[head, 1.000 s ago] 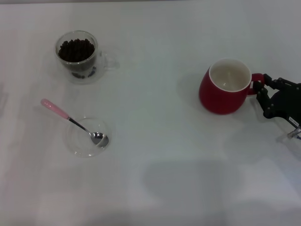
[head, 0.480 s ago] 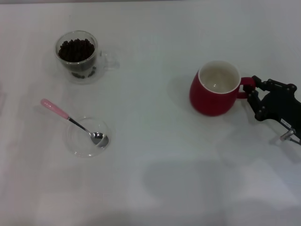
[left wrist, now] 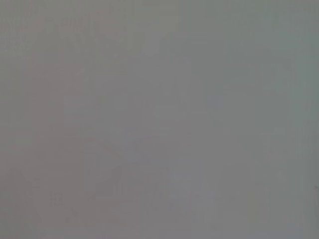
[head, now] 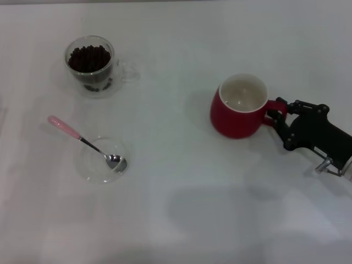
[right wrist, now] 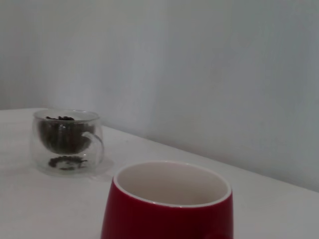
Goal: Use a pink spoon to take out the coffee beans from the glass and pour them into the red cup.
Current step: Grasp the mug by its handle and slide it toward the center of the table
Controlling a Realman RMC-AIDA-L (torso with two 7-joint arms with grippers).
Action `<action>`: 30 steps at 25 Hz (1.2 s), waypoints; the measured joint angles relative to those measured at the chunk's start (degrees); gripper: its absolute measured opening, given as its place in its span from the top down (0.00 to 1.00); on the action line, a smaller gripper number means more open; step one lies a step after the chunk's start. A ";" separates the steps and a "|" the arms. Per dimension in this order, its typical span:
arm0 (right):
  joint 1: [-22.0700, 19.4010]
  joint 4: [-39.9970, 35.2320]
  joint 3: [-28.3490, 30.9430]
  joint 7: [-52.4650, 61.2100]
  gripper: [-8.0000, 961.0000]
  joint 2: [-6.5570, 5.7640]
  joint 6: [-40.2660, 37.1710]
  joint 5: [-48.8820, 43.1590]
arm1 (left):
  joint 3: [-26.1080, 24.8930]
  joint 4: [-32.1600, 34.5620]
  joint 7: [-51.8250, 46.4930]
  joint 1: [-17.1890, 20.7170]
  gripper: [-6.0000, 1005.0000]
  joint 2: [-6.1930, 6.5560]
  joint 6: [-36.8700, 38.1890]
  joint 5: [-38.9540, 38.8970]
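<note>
Gripping one red cup by its handle, right gripper jaws pinch shut; one glass, one pink spoon on worktop.

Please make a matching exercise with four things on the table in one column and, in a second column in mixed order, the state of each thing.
Things:
1. pink spoon
2. glass
3. red cup
4. right tool

States:
A. holds a heap of coffee beans
B. white inside, no beans in it
C. closed on a red handle
D. bowl lies in a shallow clear dish

Pairs: 1-D, 2-A, 3-B, 4-C
</note>
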 joint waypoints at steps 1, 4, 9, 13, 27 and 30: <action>0.04 -0.18 -0.50 0.08 0.77 0.00 -0.02 0.00 | 0.00 0.00 0.00 0.00 0.14 0.00 0.00 0.00; 0.13 -0.81 -1.67 0.14 0.77 0.00 -0.03 0.00 | 0.00 0.01 0.00 0.00 0.14 0.00 0.00 0.00; 0.13 -1.03 -3.23 0.17 0.77 0.00 -0.09 0.00 | 0.00 0.09 0.00 0.00 0.14 0.00 0.00 0.00; 0.28 -1.24 -5.70 0.74 0.77 0.00 -0.51 0.03 | 0.00 0.70 0.00 0.16 0.14 0.00 -0.04 0.00; 0.55 -2.70 -9.54 2.37 0.77 0.00 -0.93 -0.12 | 0.16 0.72 0.00 0.01 0.14 0.00 -0.27 0.00; 0.43 -2.72 -9.54 2.35 0.76 -0.04 -1.47 -0.12 | 0.17 0.72 0.00 0.00 0.14 0.05 -0.20 0.01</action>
